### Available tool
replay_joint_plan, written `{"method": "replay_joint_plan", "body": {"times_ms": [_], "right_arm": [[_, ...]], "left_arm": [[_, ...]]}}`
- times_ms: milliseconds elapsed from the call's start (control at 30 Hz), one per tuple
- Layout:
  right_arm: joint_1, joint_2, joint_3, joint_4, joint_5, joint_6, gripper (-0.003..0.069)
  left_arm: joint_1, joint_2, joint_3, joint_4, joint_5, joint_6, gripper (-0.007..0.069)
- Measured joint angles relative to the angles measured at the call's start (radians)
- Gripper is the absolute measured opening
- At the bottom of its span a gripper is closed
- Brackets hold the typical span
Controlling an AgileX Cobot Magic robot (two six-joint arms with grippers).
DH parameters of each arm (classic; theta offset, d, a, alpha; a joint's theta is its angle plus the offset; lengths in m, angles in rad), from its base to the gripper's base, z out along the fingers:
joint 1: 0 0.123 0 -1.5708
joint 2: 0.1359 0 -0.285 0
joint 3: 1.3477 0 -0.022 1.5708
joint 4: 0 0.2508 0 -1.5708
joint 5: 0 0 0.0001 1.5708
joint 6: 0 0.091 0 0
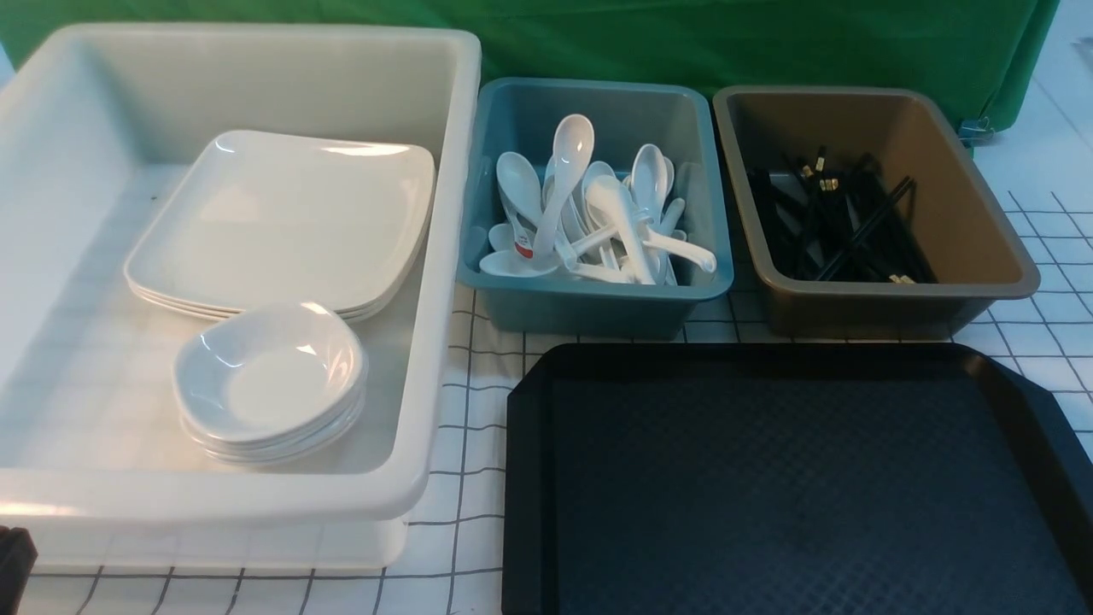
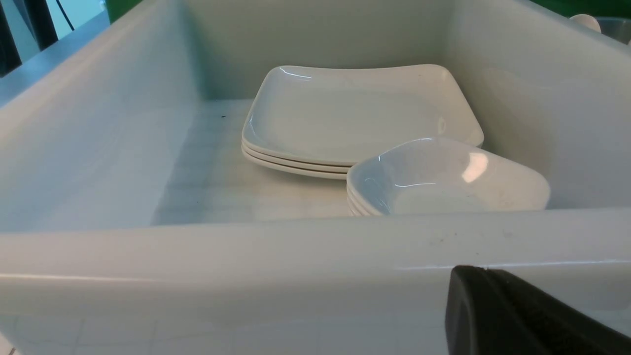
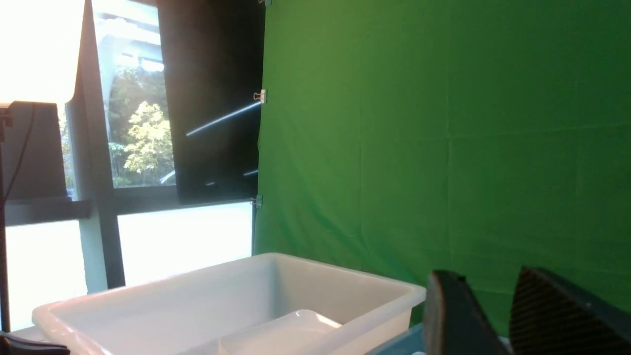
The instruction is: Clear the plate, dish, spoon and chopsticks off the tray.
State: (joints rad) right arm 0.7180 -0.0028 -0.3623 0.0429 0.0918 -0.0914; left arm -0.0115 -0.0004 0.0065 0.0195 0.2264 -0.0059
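No readable writing; left gripper [image 2: 498, 296] clenched empty, right gripper [image 3: 493, 315] parted (holding nothing).

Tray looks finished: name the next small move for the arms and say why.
Probably just draw both arms back to rest. The tray lies bare, the plates and small dishes are stacked in the white bin, spoons fill the blue bin, and chopsticks lie in the brown bin.

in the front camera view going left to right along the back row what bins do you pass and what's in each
White bin with stacked plates and small dishes → blue bin of white spoons → brown bin of black chopsticks.
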Motion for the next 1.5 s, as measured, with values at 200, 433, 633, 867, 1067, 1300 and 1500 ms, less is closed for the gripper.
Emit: {"method": "replay_joint_plan", "body": {"times_ms": [200, 433, 633, 867, 1067, 1300, 1500], "right_arm": [[-0.073, 0.001, 0.0, 0.007, 0.036, -0.02, 0.0227], [-0.435, 0.001, 0.005, 0.005, 0.253, -0.059, 0.0237], [-0.634, 0.003, 0.113, 0.003, 0.276, -0.149, 0.024], [-0.699, 0.004, 0.339, 0.006, 0.145, -0.101, 0.024], [-0.702, 0.004, 0.368, 0.007, 0.161, -0.088, 0.0239], [-0.702, 0.004, 0.369, 0.007, 0.16, -0.088, 0.024], [-0.702, 0.004, 0.369, 0.007, 0.158, -0.088, 0.024]], "left_arm": [[0.0, 0.0, 0.0, 0.0, 0.001, 0.0, 0.0005], [0.0, 0.0, 0.0, 0.0, 0.003, 0.0, 0.0005], [0.0, 0.0, 0.0, 0.0, 0.003, 0.0, 0.0005], [0.001, 0.0, 0.0, 0.0, 0.003, -0.001, 0.0005], [0.001, 0.0, 0.0, 0.0, 0.004, -0.001, 0.0005], [0.001, 0.0, 0.0, 0.0, 0.004, -0.001, 0.0005], [0.001, 0.0, 0.0, 0.0, 0.004, -0.001, 0.0005]]}}
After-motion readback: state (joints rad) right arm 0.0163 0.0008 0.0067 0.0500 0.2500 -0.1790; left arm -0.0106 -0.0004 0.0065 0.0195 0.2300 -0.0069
